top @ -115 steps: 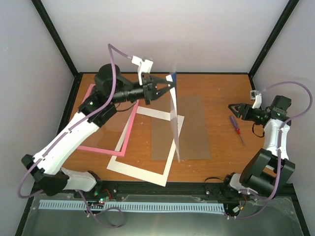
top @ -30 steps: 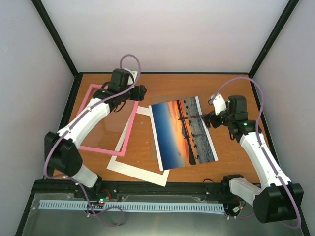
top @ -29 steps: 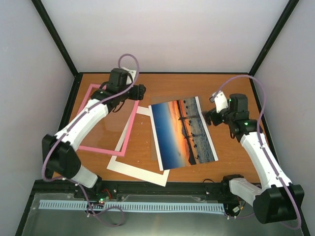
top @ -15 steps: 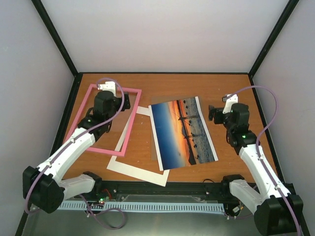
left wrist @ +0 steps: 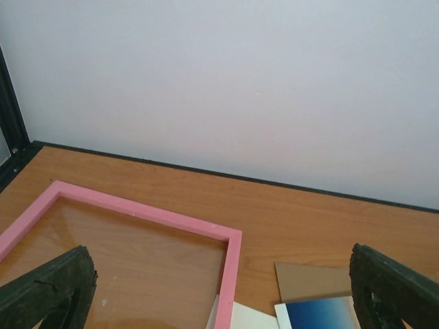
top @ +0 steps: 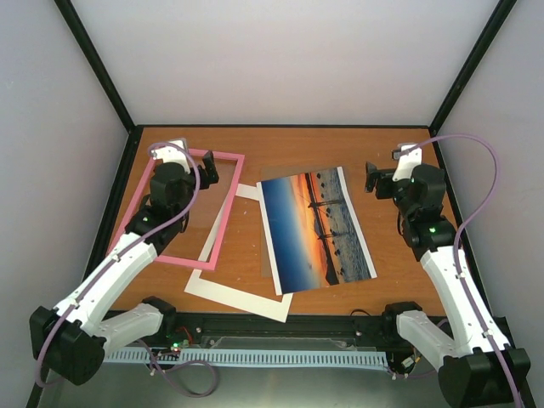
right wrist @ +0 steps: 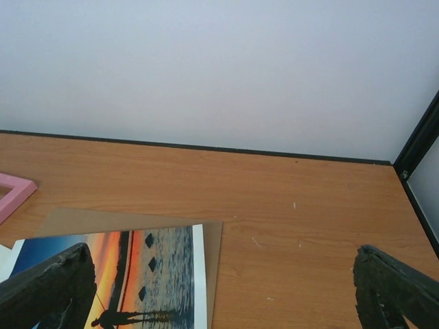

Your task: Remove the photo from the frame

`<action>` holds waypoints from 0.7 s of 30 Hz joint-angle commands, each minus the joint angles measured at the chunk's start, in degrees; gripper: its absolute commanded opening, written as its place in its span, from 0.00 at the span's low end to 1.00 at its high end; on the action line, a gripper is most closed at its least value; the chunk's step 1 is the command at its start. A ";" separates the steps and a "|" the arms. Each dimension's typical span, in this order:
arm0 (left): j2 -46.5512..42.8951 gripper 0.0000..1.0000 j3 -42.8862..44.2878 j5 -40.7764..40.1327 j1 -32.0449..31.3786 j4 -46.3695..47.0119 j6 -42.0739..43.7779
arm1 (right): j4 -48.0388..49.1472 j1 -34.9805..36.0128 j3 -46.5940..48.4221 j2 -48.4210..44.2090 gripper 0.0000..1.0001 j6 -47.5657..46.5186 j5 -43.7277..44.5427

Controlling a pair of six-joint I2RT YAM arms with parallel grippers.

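Note:
The photo (top: pixel 316 229), a sunset print, lies flat and face up at the table's middle, out of the frame; its corners show in the wrist views (left wrist: pixel 319 312) (right wrist: pixel 130 274). The frame (top: pixel 223 223), a pink border around clear glazing, lies flat to its left (left wrist: pixel 137 208). My left gripper (top: pixel 206 172) hovers open over the frame's far right part, and in the left wrist view the left gripper (left wrist: pixel 218 274) holds nothing. My right gripper (top: pixel 371 178) hangs open and empty above bare table just right of the photo's far corner (right wrist: pixel 221 274).
A cream mat (top: pixel 242 291) with a cut-out window lies partly under the frame and the photo. A brown backing board (top: pixel 269 175) sits beneath the photo, its edge showing (right wrist: pixel 123 219) (left wrist: pixel 315 281). Black rails and pale walls close in the table on three sides.
Both arms have drawn back from the middle, the left one toward the near left, the right one toward the right. The left gripper's jaws have spread wider. The photo and frame lie still.

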 commanded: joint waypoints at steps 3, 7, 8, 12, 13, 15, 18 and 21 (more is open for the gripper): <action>0.09 1.00 0.39 -1.64 0.24 2.11 -1.20 | -1.56 -0.24 0.27 0.13 1.00 1.94 -2.56; -0.68 1.00 -0.20 -2.14 0.19 2.72 -0.47 | -2.04 -0.24 0.85 0.30 1.00 2.76 -1.92; -0.77 1.00 -0.45 -2.15 0.20 3.14 -0.06 | -2.22 -0.24 1.15 0.35 1.00 3.06 -1.18; -0.59 1.00 -0.63 -2.00 0.10 3.41 0.28 | -2.40 -0.24 1.35 0.33 1.00 3.32 -0.57; -0.50 1.00 -0.55 -1.96 0.03 3.35 0.24 | -2.46 -0.29 1.31 0.31 1.00 3.26 -0.80; -0.36 1.00 -0.44 -1.85 -0.09 3.22 0.23 | -2.59 -0.25 1.32 0.18 1.00 3.07 -1.17; -0.31 1.00 -0.52 -1.85 -0.37 3.25 0.22 | -2.64 -0.33 1.22 0.05 1.00 2.86 -1.40; -0.16 1.00 -0.44 -1.84 -0.57 3.19 0.28 | -2.57 -0.28 1.30 0.20 1.00 2.74 -1.33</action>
